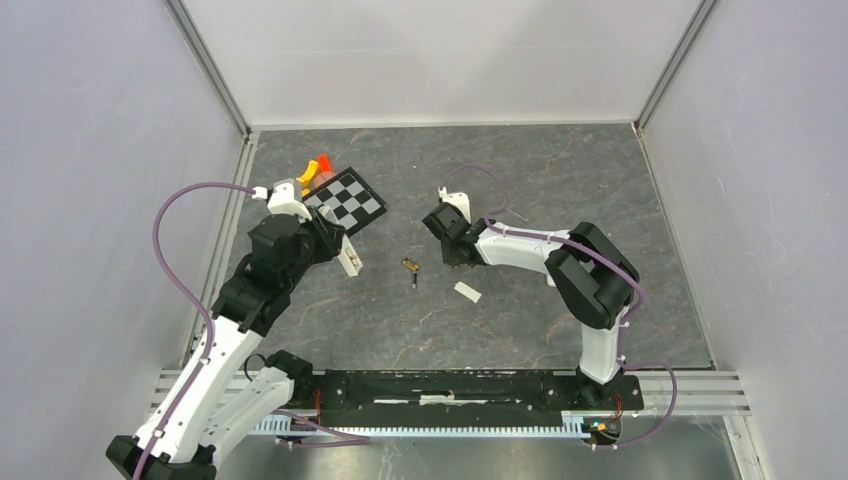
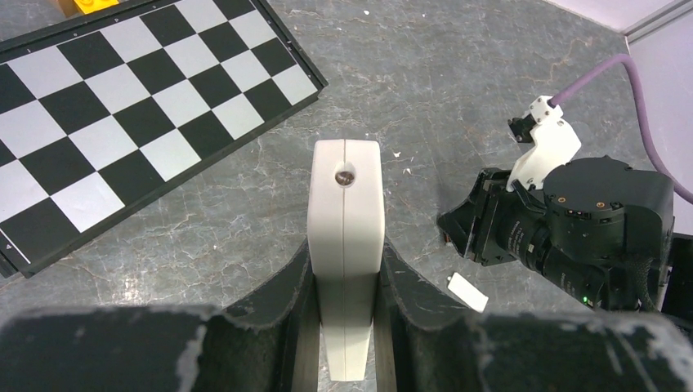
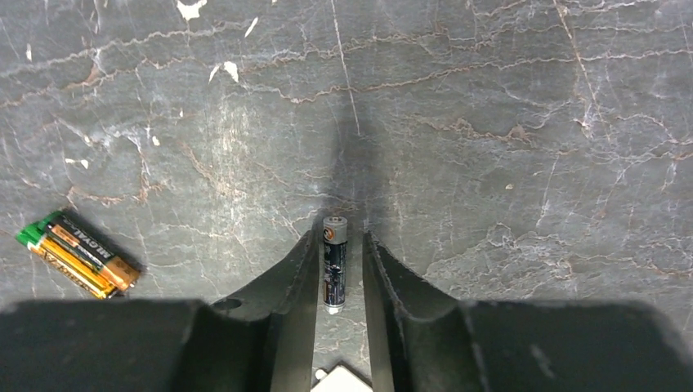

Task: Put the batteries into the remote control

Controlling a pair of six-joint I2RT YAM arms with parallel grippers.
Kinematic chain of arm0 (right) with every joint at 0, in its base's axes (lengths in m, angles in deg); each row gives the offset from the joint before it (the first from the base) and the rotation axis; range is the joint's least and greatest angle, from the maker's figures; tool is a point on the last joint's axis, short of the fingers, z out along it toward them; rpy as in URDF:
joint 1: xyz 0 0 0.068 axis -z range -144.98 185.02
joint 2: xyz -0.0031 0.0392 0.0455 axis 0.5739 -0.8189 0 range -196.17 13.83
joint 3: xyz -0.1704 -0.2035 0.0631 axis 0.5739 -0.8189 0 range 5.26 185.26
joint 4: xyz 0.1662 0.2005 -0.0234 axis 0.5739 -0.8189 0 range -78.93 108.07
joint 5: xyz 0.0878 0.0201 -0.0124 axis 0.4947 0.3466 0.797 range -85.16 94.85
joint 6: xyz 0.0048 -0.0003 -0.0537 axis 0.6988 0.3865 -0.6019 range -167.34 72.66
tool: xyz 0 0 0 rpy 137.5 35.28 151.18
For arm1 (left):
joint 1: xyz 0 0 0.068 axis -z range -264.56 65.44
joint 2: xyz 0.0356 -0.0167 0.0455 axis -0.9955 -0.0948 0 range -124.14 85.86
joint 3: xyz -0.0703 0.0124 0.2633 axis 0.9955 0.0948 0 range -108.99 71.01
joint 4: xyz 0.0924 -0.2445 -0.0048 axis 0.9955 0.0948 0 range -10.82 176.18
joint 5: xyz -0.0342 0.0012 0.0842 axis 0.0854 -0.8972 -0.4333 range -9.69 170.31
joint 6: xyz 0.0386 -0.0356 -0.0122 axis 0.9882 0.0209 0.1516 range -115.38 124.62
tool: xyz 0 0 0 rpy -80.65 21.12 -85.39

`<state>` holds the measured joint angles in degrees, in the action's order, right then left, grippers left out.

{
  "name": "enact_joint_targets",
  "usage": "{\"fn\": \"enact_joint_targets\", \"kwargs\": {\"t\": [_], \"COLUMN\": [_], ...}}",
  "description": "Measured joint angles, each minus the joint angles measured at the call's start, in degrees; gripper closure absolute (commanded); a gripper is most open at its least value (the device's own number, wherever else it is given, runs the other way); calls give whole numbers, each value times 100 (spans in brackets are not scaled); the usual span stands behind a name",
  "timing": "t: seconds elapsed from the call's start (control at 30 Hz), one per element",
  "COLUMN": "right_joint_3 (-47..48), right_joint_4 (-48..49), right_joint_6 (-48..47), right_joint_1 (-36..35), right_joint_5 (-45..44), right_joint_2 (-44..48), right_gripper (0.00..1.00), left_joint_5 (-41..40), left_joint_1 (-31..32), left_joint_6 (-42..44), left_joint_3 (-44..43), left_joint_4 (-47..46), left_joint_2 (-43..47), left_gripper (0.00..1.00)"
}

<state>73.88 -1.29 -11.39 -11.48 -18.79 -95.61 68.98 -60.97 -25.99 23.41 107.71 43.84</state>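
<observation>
My left gripper point(image 1: 338, 250) point(image 2: 346, 261) is shut on the white remote control point(image 1: 349, 259) point(image 2: 346, 245), gripping its two flat faces and holding it on edge above the table. My right gripper point(image 1: 455, 256) point(image 3: 341, 237) points down at the table, its jaws narrowly apart around a dark battery point(image 3: 333, 263). That battery rests against the left finger, with a gap to the right finger. Gold and green batteries point(image 3: 78, 253) point(image 1: 411, 266) lie side by side to its left. A thin dark battery point(image 1: 414, 282) lies just nearer.
A narrow plain white strip point(image 1: 467, 292) point(image 2: 467, 291) lies on the table near the right gripper. A black and white chessboard point(image 1: 346, 199) point(image 2: 122, 106) lies at the back left, with orange and yellow pieces point(image 1: 314, 168) behind it. Walls enclose three sides.
</observation>
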Motion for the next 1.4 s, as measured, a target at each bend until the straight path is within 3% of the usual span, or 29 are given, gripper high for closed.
{"fn": "enact_joint_targets", "kwargs": {"t": [0.13, 0.27, 0.33, 0.57, 0.77, 0.93, 1.13, 1.4], "right_joint_3": [42, 48, 46, -793, -1923, -2269, -2599, -2800], "right_joint_4": [-109, -107, -96, 673, 1554, 2218, 3032, 3912], "right_joint_6": [-142, -157, -175, -317, -769, -1137, -1222, -964], "right_joint_1": [0, 0, 0, 79, 262, 369, 369, 293], "right_joint_5": [120, 278, 332, 540, 686, 922, 1676, 2896], "right_joint_2": [-2, 0, 0, 525, 1652, 2889, 4452, 5252], "right_gripper": [74, 91, 94, 97, 98, 98, 98, 97], "left_joint_5": [0, 7, 39, 616, 2022, 3106, 3875, 4332], "left_joint_1": [0, 0, 0, 0, 0, 0, 0, 0], "left_joint_6": [0, 0, 0, -7, -83, -304, -831, -1744], "left_joint_3": [0, 0, 0, 98, 461, 782, 1078, 1220], "left_joint_4": [-11, -26, -37, -315, -1360, -2378, -3683, -5045], "left_joint_2": [-22, -26, -31, -186, -662, -905, -981, -1416], "left_gripper": [98, 98, 98, 98, 98, 98, 98, 98]}}
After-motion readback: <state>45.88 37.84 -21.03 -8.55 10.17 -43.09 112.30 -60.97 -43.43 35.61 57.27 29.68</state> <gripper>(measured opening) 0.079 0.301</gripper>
